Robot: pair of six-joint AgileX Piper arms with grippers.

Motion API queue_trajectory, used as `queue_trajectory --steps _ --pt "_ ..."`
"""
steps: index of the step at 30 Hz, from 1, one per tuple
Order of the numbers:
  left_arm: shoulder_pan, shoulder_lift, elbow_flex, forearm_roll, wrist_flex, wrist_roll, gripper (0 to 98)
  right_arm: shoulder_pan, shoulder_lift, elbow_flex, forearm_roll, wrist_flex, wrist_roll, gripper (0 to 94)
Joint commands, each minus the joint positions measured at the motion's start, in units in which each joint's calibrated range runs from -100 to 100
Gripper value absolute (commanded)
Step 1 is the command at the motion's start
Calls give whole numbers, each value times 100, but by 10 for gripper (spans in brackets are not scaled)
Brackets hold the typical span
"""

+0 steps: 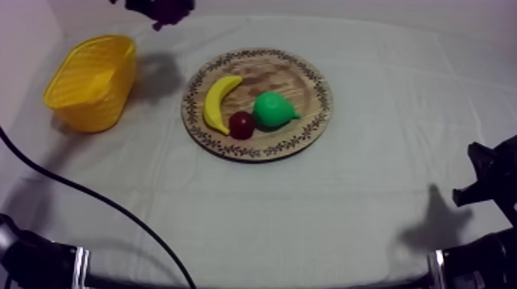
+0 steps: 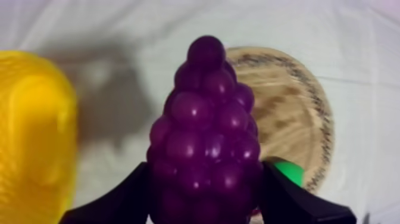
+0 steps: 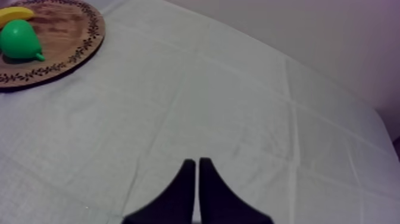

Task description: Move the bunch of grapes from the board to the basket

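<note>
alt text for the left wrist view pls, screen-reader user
The left gripper is shut on a purple bunch of grapes, held over the grey-white cloth between the yellow basket and the wooden board. A green pear on the board peeks out beside the grapes.

Looks like you're running a robot lab bench: grey-white cloth-covered table, bare pale wall, green plastic toy pear on a round wooden board with a patterned rim, black robot arm alongside.
</note>
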Motion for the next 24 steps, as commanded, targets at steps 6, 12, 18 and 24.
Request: queue_trajectory --steps 6,12,18,24 --pt "-656 -220 312 -76 5 -146 408 0 0 0 -1 2 -1 3" --pt "-1091 -465 654 -203 5 -216 409 0 0 0 -1 2 -1 3" --pt "-1416 -714 976 -304 35 -272 410 0 0 0 -1 2 -1 3" --pt "-1575 -928 1228 -358 75 -295 409 0 0 0 -1 2 -1 3"
